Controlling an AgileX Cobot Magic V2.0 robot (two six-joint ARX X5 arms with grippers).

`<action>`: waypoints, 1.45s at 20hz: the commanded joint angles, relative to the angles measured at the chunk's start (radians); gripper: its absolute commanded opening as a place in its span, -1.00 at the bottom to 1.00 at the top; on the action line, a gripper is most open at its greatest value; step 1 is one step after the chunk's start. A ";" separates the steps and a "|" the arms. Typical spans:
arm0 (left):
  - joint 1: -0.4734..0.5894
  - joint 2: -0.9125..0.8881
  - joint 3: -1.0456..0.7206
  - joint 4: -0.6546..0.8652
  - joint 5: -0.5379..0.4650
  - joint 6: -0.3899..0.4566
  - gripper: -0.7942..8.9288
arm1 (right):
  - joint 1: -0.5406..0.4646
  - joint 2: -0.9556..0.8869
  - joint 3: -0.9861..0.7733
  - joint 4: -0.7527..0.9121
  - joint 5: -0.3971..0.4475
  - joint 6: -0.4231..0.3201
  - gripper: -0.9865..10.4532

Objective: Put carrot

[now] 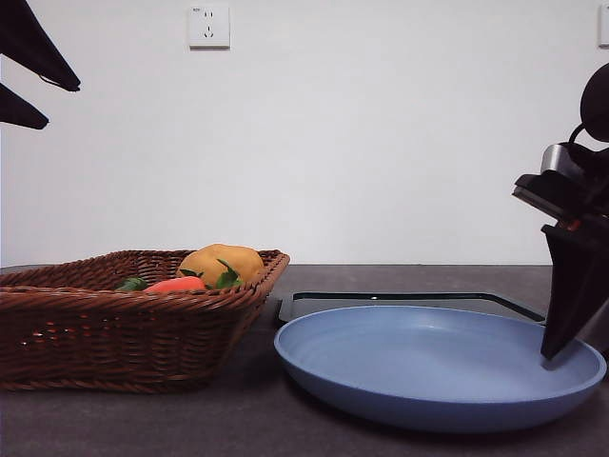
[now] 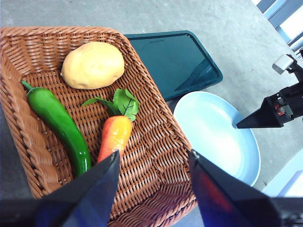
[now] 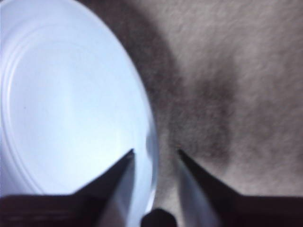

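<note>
The carrot (image 2: 115,136) lies in the wicker basket (image 2: 156,156), red-orange with green leaves pointing toward the potato. In the front view only part of the carrot (image 1: 176,284) shows above the basket (image 1: 124,333) rim. My left gripper (image 2: 154,153) is open and empty, high above the basket near the carrot's thin end. It shows as black tips at the top left of the front view (image 1: 59,105). My right gripper (image 3: 155,152) is open, its jaws either side of the blue plate's (image 3: 71,104) rim, low at the plate's right edge (image 1: 552,354).
A yellow-brown potato (image 2: 93,65) and a green pepper (image 2: 59,125) share the basket. The blue plate (image 1: 428,381) sits right of the basket. A dark flat tray (image 2: 173,61) lies behind the plate. A white wall stands at the back.
</note>
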 commanded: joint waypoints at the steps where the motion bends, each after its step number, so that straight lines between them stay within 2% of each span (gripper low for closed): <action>1: -0.004 0.005 0.012 0.011 0.007 0.011 -0.28 | 0.007 0.016 0.010 0.002 0.001 0.022 -0.81; 3: -0.005 0.005 0.012 0.011 0.006 0.010 -0.19 | 0.007 0.015 0.010 -0.005 0.003 0.022 -0.82; 6: -0.029 0.005 0.012 0.013 0.004 0.013 -0.19 | 0.006 -0.021 0.011 -0.058 0.005 0.021 -0.82; 8: -0.064 0.009 0.012 0.012 -0.010 0.048 -0.19 | 0.006 -0.088 0.011 -0.129 0.002 0.020 -0.82; 10: -0.111 0.033 0.015 0.012 -0.072 0.077 -0.19 | 0.006 -0.170 0.011 -0.221 0.002 -0.004 -0.82; 13: -0.194 0.130 0.052 0.011 -0.192 0.143 -0.19 | 0.006 -0.303 0.011 -0.322 0.003 -0.024 -0.82; 17: -0.291 0.316 0.135 0.007 -0.304 0.251 -0.19 | 0.006 -0.452 0.011 -0.350 0.002 -0.021 -0.82; 21: -0.341 0.515 0.224 0.001 -0.418 0.302 -0.19 | 0.006 -0.531 0.011 -0.357 0.002 -0.021 -0.82; 25: -0.352 0.669 0.275 0.047 -0.439 0.305 -0.19 | 0.006 -0.546 0.011 -0.357 0.003 -0.021 -0.82; 29: -0.352 0.746 0.275 0.042 -0.442 0.311 -0.19 | 0.006 -0.546 0.011 -0.357 0.006 -0.024 -0.82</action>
